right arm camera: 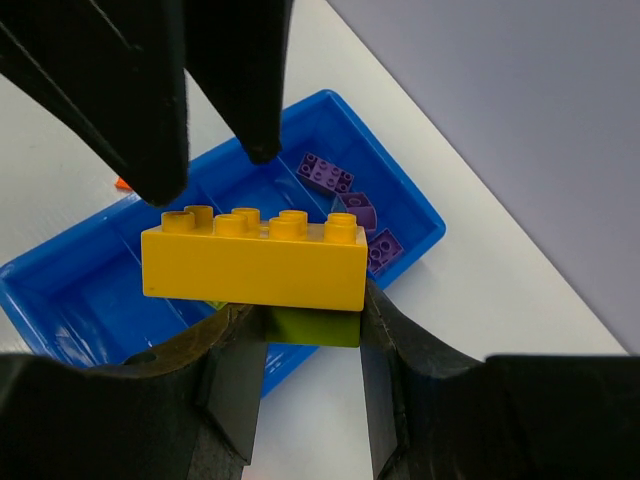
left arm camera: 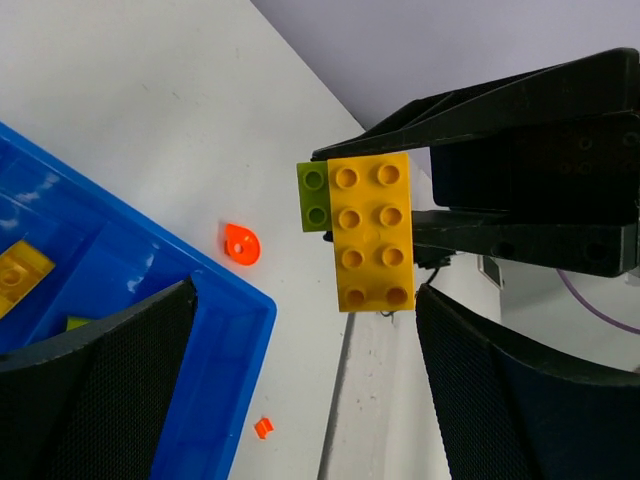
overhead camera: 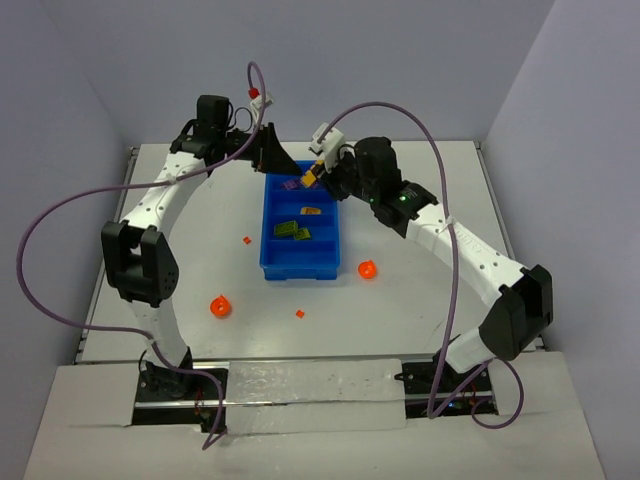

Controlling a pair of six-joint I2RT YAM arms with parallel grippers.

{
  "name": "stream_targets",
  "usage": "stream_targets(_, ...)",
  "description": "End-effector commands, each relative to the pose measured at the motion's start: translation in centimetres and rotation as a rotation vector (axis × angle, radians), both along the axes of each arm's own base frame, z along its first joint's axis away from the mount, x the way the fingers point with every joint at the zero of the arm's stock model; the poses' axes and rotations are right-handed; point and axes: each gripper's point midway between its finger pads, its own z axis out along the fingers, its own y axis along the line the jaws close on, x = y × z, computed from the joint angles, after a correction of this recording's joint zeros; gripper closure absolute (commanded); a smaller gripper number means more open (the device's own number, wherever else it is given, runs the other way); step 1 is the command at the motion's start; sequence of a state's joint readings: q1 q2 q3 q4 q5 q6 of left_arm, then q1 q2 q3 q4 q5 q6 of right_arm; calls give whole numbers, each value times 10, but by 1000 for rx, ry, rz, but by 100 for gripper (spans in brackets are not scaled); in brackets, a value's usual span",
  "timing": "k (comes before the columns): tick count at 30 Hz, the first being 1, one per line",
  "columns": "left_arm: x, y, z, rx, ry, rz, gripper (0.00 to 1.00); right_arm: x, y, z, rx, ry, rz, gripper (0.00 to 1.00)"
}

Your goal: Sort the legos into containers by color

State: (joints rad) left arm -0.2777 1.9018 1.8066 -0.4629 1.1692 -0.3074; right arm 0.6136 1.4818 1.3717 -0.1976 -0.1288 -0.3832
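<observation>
Yellow lego (right arm camera: pixel 250 265) clung to the lime lego (left arm camera: pixel 315 197) pinched in my right tool (right arm camera: pixel 311 336), over the 12 o'clock end of the tray (overhead camera: pixel 268 262). My left tool (left arm camera: pixel 305 300) gaped wide; a skewed pull might drop both.

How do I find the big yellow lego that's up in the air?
Find the bright blue tray in the middle of the table. Above its far end, the right pincer holds a long yellow lego. It's the only yellow one held in the air, with a small lime green lego stuck to it.
</observation>
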Motion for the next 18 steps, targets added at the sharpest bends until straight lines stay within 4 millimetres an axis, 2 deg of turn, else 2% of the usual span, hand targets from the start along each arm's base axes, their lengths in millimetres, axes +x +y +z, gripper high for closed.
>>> stream_targets(1, -11, -7, 13, -51, -16, -94, 3, 3, 16, 15, 10, -91, 62, 100)
stream_targets(6, -15, -10, 13, -61, -6, -118, 6, -4, 32, 16, -1, -120, 124, 100)
stream_targets(14, -18, -10, 14, -69, -16, -138, 12, -4, 39, 8, -23, -105, 148, 100)
stream_targets(16, -19, -10, 15, -72, -15, -142, 16, -4, 39, 6, -30, -113, 154, 100)
stream_targets(18, -19, -10, 14, -74, -8, -145, 25, -3, 40, 6, -34, -119, 157, 100)
